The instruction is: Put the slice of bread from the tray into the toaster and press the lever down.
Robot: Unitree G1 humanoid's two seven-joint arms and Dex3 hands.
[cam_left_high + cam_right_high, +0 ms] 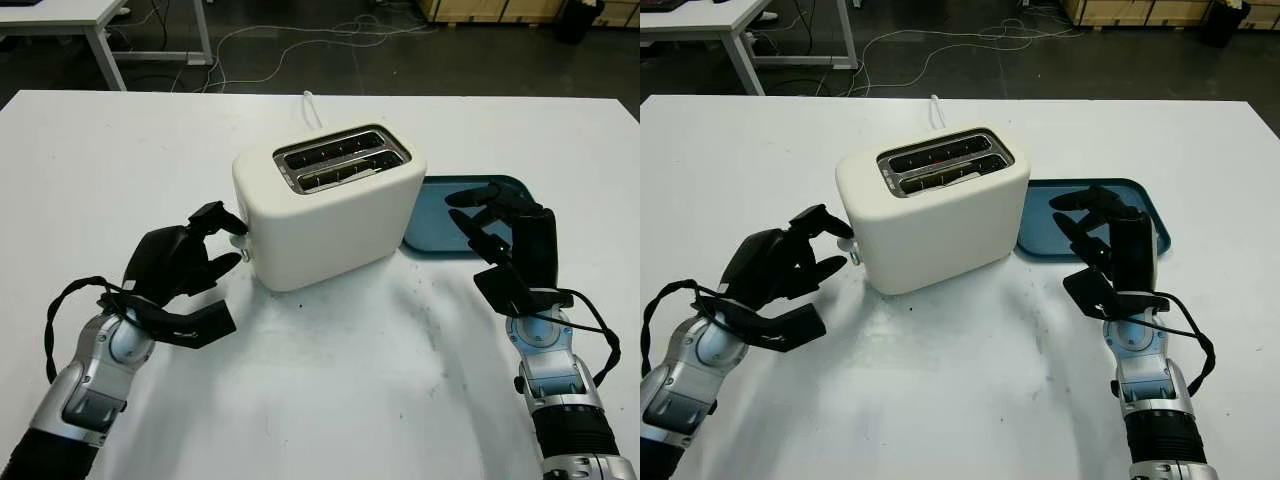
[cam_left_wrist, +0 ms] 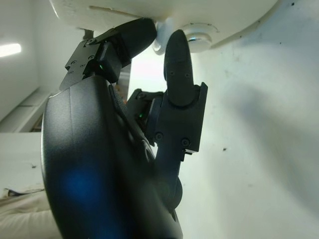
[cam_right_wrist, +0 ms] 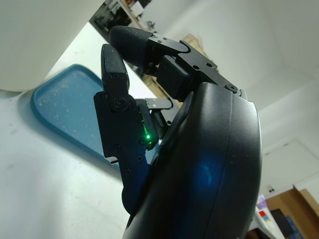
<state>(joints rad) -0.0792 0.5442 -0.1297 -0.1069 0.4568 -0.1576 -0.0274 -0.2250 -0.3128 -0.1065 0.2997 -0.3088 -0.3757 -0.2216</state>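
The cream toaster [image 1: 330,215] stands mid-table with its two slots facing up. Something pale, the bread slice [image 1: 335,178], sits low in the front slot, and the rear slot glows red. My left hand [image 1: 232,245] is at the toaster's left end, holding nothing. One finger lies on top of the small white lever [image 2: 162,42], and another fingertip is just under it beside the round knob [image 2: 199,36]. My right hand [image 1: 475,212] is open, raised over the near edge of the blue tray [image 1: 440,215], which holds no bread.
The toaster's white cord [image 1: 312,105] runs back toward the table's far edge. Bare white tabletop [image 1: 340,380] stretches in front of the toaster, between my two arms. Past the far edge are the floor, cables and another table's legs.
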